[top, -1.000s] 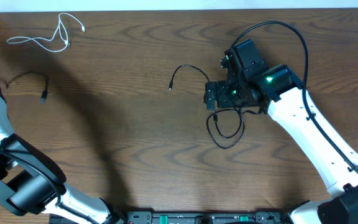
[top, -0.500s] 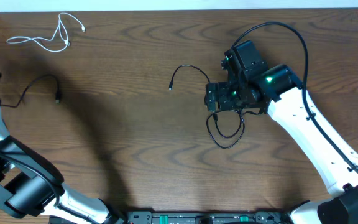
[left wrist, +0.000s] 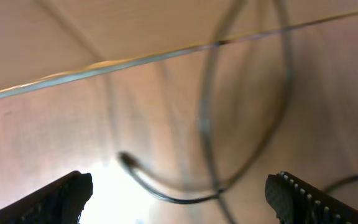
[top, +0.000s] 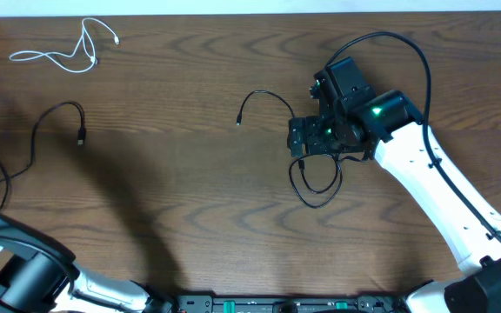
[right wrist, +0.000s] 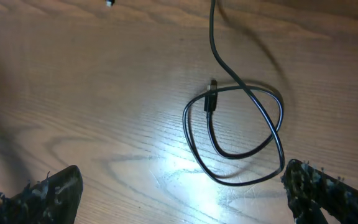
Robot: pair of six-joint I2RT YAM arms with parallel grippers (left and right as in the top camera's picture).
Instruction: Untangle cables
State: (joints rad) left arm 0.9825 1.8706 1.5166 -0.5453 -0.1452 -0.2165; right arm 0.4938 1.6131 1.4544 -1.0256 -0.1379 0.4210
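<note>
**Clearing the self-crossed loop at table centre**

Nearest, the right gripper [right wrist: 182, 169] hovers over the centre black cable [right wrist: 212, 31], jaws wide apart and gripping nothing. This cord still crosses itself: its plug [right wrist: 211, 99] lies inside a closed loop, and one strand runs off toward the far side.

Recommended procedure:
- Close on a single strand just behind the plug, not on the crossing.
- Draw the plug out through the loop, low along the wooden table [top: 190, 191], so the light cord slides and does not whip or re-knot.

At the left edge, the left gripper [left wrist: 179, 180] also has its jaws apart. Blurred cord loops pass before its camera; whether they touch the fingers cannot be told. The left black cable [top: 59, 106] arcs from its plug end out toward the left table edge.

Farthest, the white cable [top: 50, 57] lies in loose loops at the far left corner, well apart from both black cords.
</note>
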